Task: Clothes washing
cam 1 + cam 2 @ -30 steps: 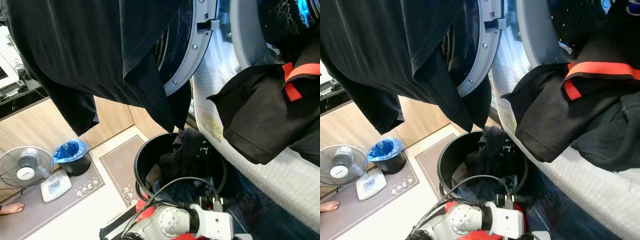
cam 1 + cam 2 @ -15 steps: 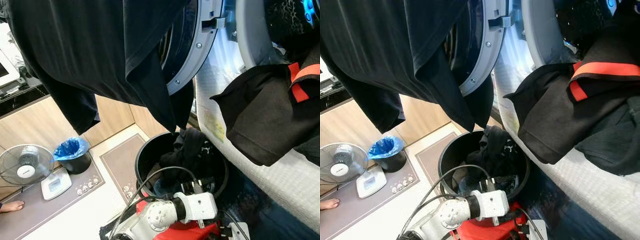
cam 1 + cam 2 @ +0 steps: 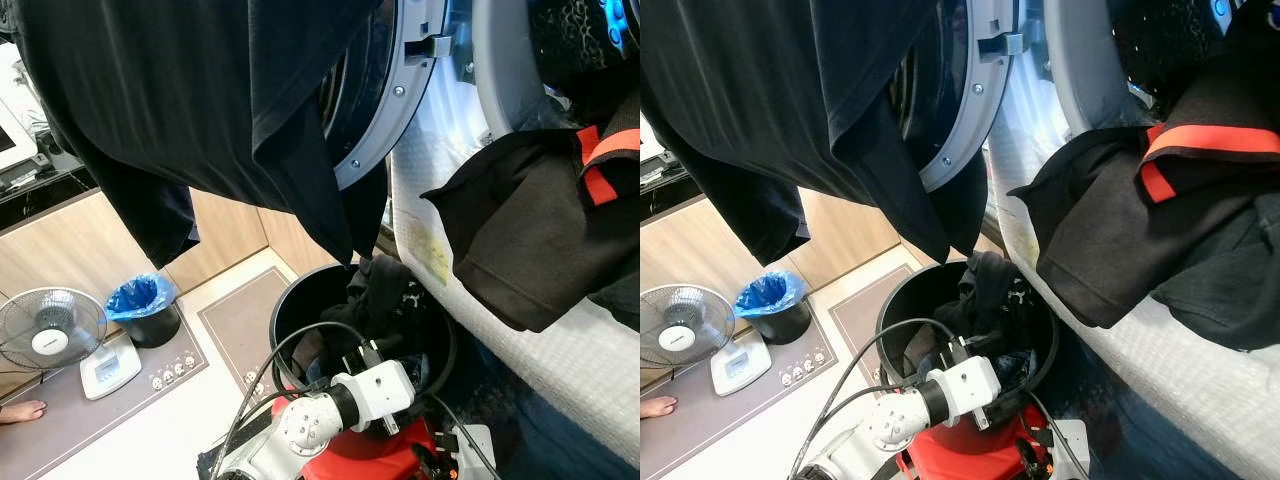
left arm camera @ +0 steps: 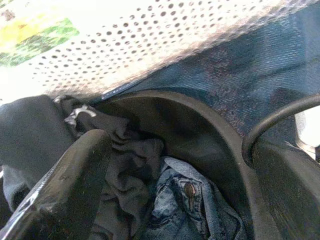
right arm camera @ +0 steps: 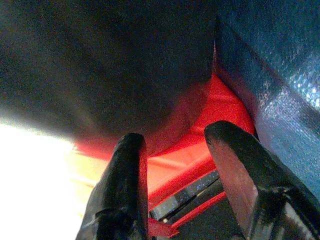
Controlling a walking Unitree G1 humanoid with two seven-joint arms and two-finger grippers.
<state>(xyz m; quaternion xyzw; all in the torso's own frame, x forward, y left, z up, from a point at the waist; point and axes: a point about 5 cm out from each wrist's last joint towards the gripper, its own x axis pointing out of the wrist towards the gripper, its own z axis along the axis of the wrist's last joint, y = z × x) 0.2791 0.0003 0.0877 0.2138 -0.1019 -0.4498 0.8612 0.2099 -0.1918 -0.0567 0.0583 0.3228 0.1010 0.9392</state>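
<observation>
While a black shirt [image 3: 200, 100] hangs at twelve o'clock, the bucket [image 3: 290, 310] at six o'clock holds dark clothes [image 3: 375, 295]; the left arm [image 3: 330, 415] reaches over its rim. Left wrist view: left gripper [image 4: 170, 190] spread wide above jeans [image 4: 192, 205], gripping nothing. Right wrist view: right gripper [image 5: 175, 165] parted, empty, beside red fabric [image 5: 200, 135].

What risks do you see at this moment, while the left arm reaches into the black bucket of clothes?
1. The left gripper is open above the jeans and a dark garment; it may pinch both together.
2. A black cable loops over the bucket rim beside the arm; it could snag on the rim or the clothes.
3. The black garment with an orange stripe hangs over the washer's edge and may slide off.
</observation>
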